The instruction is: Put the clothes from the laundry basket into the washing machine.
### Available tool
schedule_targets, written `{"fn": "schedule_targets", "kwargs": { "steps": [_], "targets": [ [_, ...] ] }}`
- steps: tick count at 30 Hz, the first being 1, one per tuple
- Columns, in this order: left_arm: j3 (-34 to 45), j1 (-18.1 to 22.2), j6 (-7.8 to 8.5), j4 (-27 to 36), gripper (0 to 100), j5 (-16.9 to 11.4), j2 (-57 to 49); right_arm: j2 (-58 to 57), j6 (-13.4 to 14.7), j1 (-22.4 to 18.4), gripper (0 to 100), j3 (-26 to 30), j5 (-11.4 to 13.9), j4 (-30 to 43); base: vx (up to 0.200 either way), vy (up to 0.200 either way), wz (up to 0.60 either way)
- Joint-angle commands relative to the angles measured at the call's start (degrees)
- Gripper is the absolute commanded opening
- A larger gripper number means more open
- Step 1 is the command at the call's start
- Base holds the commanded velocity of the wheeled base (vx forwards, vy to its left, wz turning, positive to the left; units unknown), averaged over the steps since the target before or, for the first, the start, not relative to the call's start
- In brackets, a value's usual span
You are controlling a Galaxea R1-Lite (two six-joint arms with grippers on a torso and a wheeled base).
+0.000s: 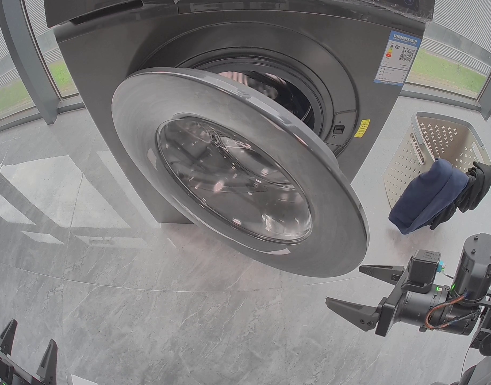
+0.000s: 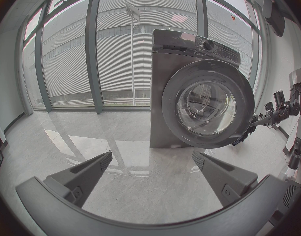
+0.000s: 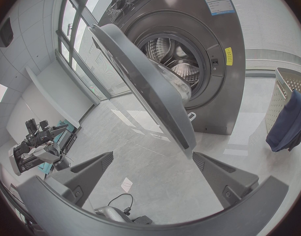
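Washing machine (image 1: 240,44) on a grey tiled floor (image 1: 149,306), its front toward the robot. The round door (image 1: 240,172) is swung wide on its left hinge, and its glass bowl faces the drum mouth (image 1: 288,94). From the right wrist, the door's free edge stands across part of the mouth. The basket (image 1: 443,135) stands on the floor just right of the machine, its perforated wall toward the viewer. A blue garment (image 1: 427,196) is draped over the near rim, long axis running down the outer wall, lower end toward the floor. A black garment (image 1: 476,184) hangs touching it on the right. Right jaws, spread and empty, hover low near the door's lower edge, pointing left, apart from the clothes. Left jaws, also spread and empty, sit low at far left, well apart from the machine.
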Motion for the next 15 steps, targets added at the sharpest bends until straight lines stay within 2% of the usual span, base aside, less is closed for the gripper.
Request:
{"fn": "schedule_targets", "kwargs": {
  "steps": [1,6,10,15],
  "targets": [
    [0.9,0.0,-0.03,0.0,100,0.0,-0.7,0.0,-0.2,-1.1,100,-0.3,-0.2,0.0,0.000,0.000,0.00],
    [0.9,0.0,0.05,0.0,100,0.0,-0.7,-0.4,-0.2,-4.2,100,-1.3,-1.8,0.0,0.000,0.000,0.00],
    [0.9,0.0,0.05,0.0,100,0.0,-0.7,0.5,-0.2,-3.9,100,-2.6,-2.0,0.1,0.000,0.000,0.00],
    [0.9,0.0,-0.03,0.0,100,0.0,-0.7,4.7,-0.2,-2.9,100,-4.7,-2.0,-0.3,-0.200,0.000,0.00]
  ]
}}
